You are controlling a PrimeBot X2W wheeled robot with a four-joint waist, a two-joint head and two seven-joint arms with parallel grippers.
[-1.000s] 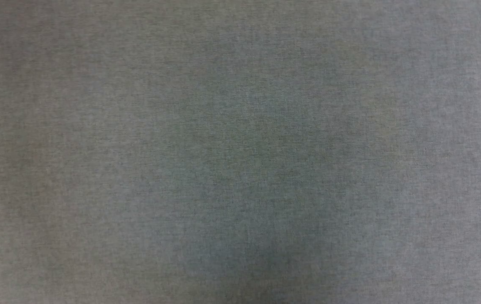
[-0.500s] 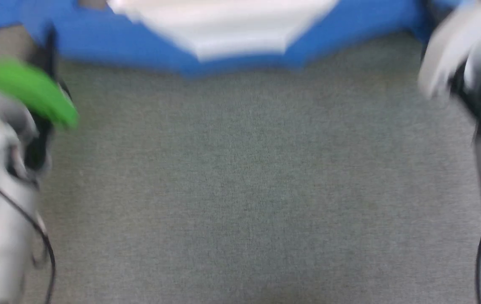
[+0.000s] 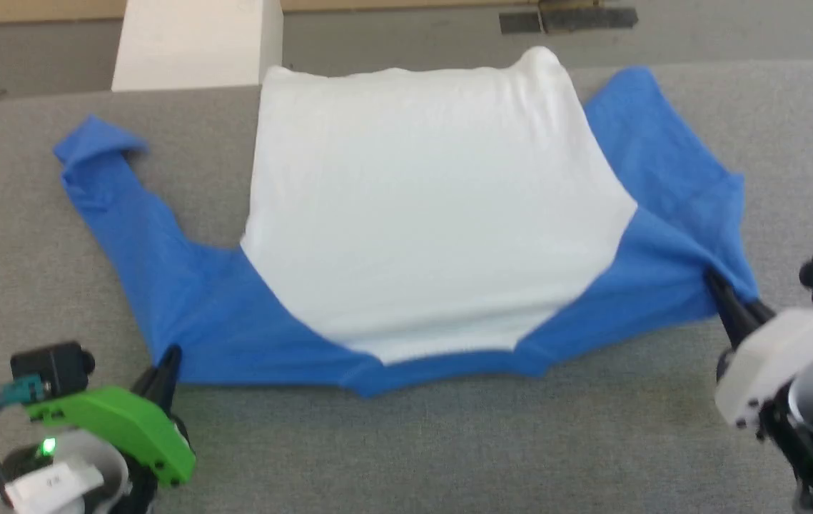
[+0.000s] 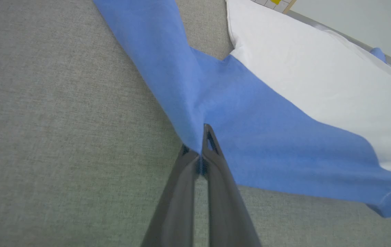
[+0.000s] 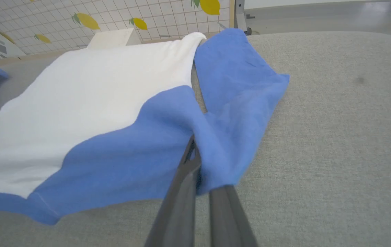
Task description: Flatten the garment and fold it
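- One garment (image 3: 435,214) lies spread on the grey surface (image 3: 449,442), its far hem at the back edge (open room in front).
- Two pincers: left gripper (image 3: 169,357) and right gripper (image 3: 719,285), each clamped tight on a blue near corner.
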